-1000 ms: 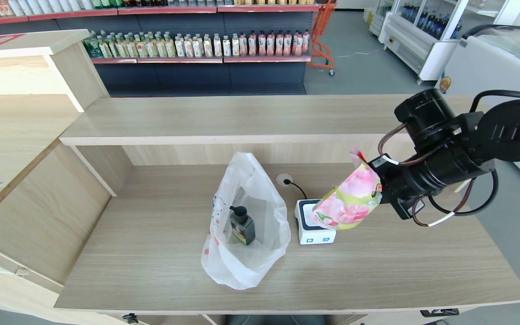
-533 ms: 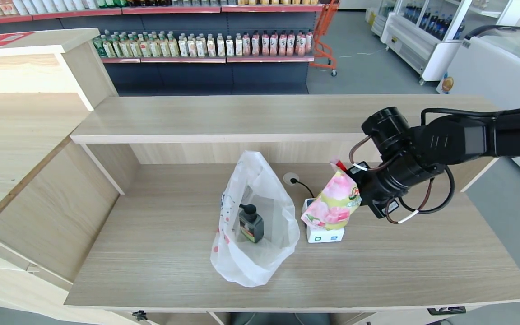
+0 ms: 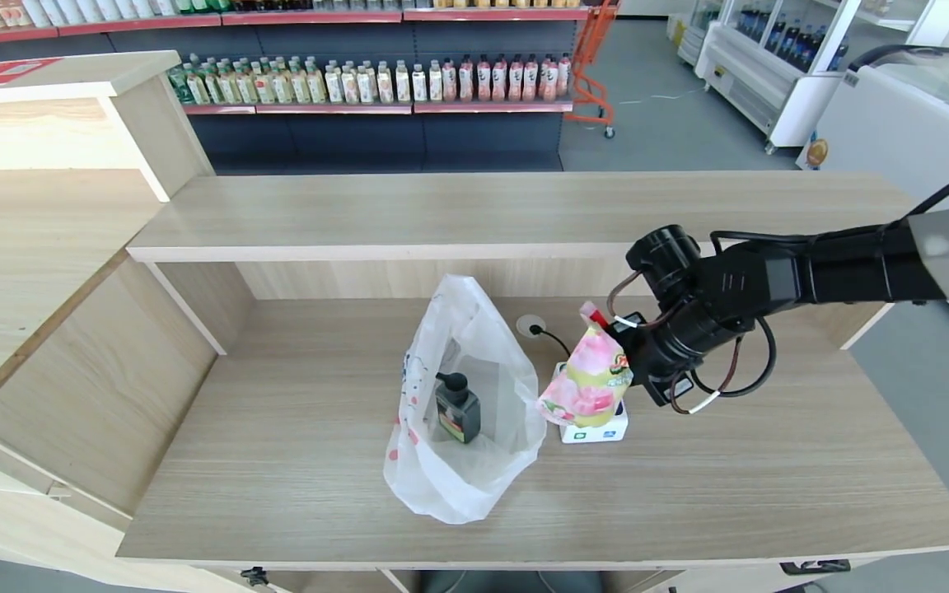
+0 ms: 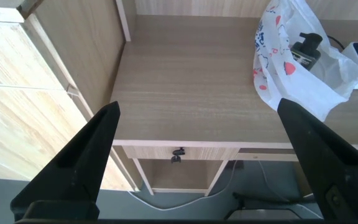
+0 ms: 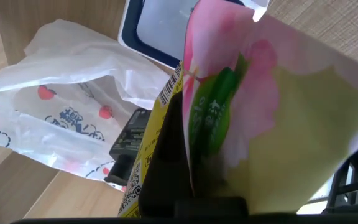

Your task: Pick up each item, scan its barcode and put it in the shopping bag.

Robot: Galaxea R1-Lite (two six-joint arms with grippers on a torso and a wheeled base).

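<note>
1. A shop checkout: a wooden counter [image 3: 730,486], drink shelves [image 3: 359,82] behind it, and a white scanner [image 3: 602,427] sitting mid-counter.
2. Just beside the scanner, on the robot's left, stands the shopping bag [image 3: 462,469] with its mouth open. A dark pump bottle [image 3: 456,409] is already inside, so that's one item done!
3. The right gripper [image 3: 624,364] is clamped tight on the pink-and-green pouch [image 3: 588,380], holding it over the scanner's window.
4. The left gripper [image 4: 199,109] hangs wide apart and empty, well away from the scanner, off the counter's front edge.
5. It looks like the scan is under way, with bagging the pouch still to come.
6. A second ago the pouch was higher and out to the scanner's right. The arm has swung it down and in.
</note>
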